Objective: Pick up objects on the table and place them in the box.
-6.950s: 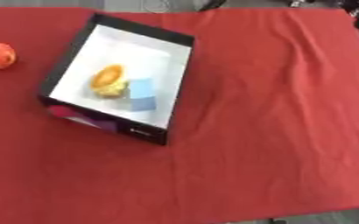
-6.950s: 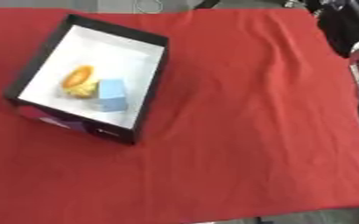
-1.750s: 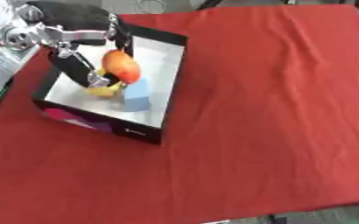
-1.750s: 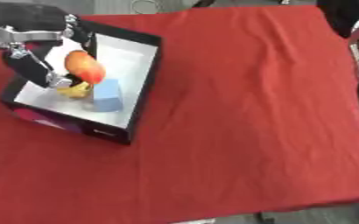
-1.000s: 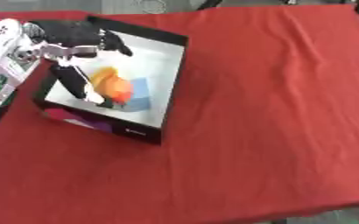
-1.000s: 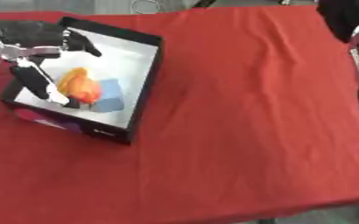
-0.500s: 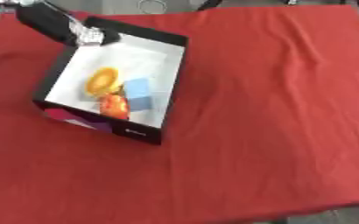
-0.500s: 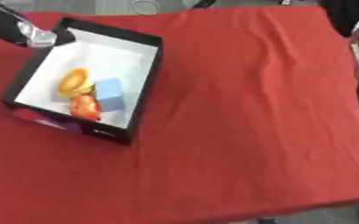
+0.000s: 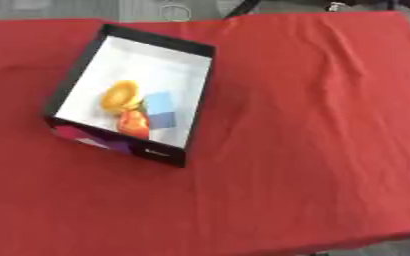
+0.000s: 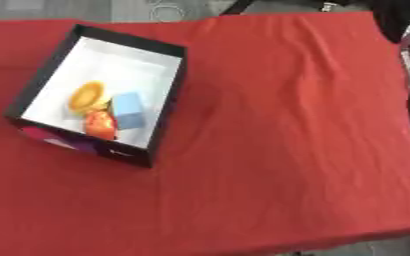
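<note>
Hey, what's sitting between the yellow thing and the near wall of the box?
The orange-red fruit lies there, touching the yellow object and close to the near wall of the box. The left eye view shows it best.

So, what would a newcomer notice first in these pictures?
The black box with a white inside stands at the left on the red cloth. At its near end lie a yellow piece, a blue block and an orange-red fruit, close together.

1 box [image 9: 201, 95], black w/ white inside; in it 3 things: 1 yellow-orange round item [image 9: 119, 95], 1 red-orange fruit-like item [image 9: 133, 123], 1 blue block [image 9: 159, 108]; 1 red cloth [image 9: 313, 150] over the table; part of right hand showing at the right edge
</note>
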You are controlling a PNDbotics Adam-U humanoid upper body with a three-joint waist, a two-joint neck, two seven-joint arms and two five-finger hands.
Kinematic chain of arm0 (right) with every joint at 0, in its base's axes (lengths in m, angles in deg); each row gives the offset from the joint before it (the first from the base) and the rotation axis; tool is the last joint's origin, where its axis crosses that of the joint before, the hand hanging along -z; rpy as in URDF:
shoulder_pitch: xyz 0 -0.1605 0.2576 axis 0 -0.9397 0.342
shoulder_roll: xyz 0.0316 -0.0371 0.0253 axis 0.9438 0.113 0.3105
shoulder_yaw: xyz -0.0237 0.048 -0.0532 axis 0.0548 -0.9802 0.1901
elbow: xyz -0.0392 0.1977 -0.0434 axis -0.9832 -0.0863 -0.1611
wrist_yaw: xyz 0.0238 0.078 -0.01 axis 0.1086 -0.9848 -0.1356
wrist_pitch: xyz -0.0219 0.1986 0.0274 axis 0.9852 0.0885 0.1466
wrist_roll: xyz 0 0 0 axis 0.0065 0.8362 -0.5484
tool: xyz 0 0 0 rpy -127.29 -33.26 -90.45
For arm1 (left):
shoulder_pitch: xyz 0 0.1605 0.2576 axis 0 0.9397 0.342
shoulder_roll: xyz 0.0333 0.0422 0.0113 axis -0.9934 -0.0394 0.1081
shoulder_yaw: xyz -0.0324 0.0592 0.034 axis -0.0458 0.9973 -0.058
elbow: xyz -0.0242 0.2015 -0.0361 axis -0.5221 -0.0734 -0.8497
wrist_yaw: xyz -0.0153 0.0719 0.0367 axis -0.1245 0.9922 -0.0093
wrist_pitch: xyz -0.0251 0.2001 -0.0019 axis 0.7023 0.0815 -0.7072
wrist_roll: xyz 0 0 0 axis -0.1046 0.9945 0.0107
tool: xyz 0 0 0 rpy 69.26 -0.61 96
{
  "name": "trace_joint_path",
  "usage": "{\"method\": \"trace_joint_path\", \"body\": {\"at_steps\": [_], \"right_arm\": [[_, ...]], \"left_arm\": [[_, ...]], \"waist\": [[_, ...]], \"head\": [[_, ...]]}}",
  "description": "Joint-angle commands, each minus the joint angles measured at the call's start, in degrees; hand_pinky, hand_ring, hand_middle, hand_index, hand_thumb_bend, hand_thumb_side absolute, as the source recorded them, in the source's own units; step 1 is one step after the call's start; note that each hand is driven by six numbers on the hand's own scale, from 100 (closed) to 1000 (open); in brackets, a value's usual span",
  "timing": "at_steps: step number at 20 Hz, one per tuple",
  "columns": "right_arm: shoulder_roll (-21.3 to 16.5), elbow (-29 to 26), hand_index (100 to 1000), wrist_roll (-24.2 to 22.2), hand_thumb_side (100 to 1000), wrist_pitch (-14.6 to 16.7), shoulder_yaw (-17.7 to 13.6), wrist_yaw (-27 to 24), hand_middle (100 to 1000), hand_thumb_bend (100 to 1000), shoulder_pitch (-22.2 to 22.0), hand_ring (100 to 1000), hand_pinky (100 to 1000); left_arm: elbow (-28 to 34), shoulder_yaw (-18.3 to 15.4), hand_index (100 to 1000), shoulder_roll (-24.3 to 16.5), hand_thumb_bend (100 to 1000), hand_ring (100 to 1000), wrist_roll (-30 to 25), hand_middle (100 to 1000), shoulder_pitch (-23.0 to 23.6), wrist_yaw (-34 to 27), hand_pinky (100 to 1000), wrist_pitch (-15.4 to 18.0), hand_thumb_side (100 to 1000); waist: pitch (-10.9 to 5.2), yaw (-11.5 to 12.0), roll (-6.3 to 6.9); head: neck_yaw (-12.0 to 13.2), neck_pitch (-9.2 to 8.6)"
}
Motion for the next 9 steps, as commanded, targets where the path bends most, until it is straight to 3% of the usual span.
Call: {"method": "trace_joint_path", "body": {"at_steps": [1, 5, 9], "right_arm": [[-2.3, -0.7, 805, 0.1, 595, 0.3, -0.6, 0.6, 742, 100, 0.5, 926, 1000], [-1.7, -0.4, 804, 0.3, 601, 0.5, -0.9, 0.7, 742, 100, 0.0, 926, 1000], [-1.3, -0.3, 804, 0.4, 611, 0.6, -1.0, 0.8, 743, 100, -0.2, 927, 1000]], "left_arm": [[-0.9, -2.8, 851, -3.1, 100, 728, 4.6, 751, 1.9, -8.2, 847, -1.3, 836], [-1.9, -6.8, 847, -2.6, 127, 720, 10.4, 744, 10.1, -23.8, 851, -0.2, 852], [-0.9, -7.8, 844, -1.1, 157, 718, 13.1, 743, 13.7, -29.5, 856, 1.5, 869]], "waist": [[-1.87, 0.2, 0.45], [-1.63, 0.4, -0.08], [-1.49, 0.4, -0.36]], "head": [[-0.3, -0.34], [-0.7, -0.17], [-0.9, -0.02]]}}
